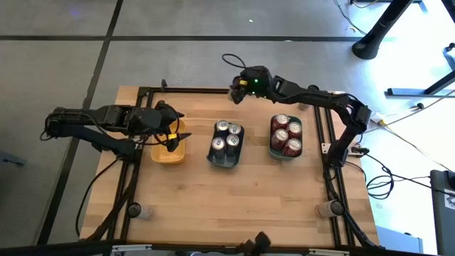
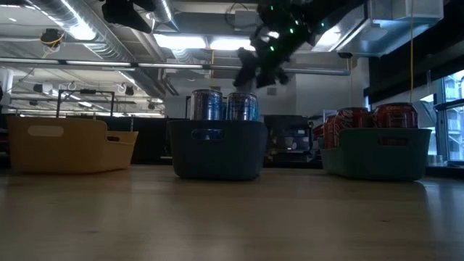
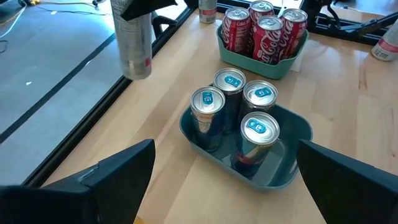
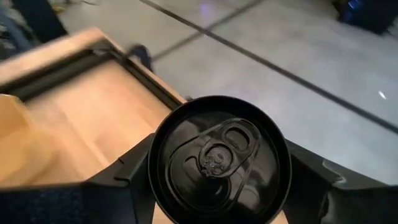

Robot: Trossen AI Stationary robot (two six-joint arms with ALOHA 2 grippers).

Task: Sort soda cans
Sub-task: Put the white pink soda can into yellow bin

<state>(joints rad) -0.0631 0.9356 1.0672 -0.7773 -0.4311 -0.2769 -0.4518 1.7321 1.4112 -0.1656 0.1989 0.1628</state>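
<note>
1. Counter (image 1: 242, 192): its bare wood lies nearest the low camera.
2. Trays in a row: yellow tray (image 1: 168, 151), grey-blue tray (image 1: 225, 158) with four silver cans (image 1: 226, 136), teal tray (image 1: 285, 152) with four red cans (image 1: 286, 135).
3. Right tool (image 1: 236, 91), raised over the counter's far edge, is clamped on a dark-topped can (image 4: 219, 158).
4. Left tool (image 1: 170, 136) hangs over the yellow tray, fingers apart and empty.

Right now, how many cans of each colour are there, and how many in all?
Red cans in the teal tray: 4
Blue-and-silver cans in the grey-blue tray: 4
Silver can held up by the right gripper: 1
Silver cans near the frame: 3
Total: 12 cans
</note>
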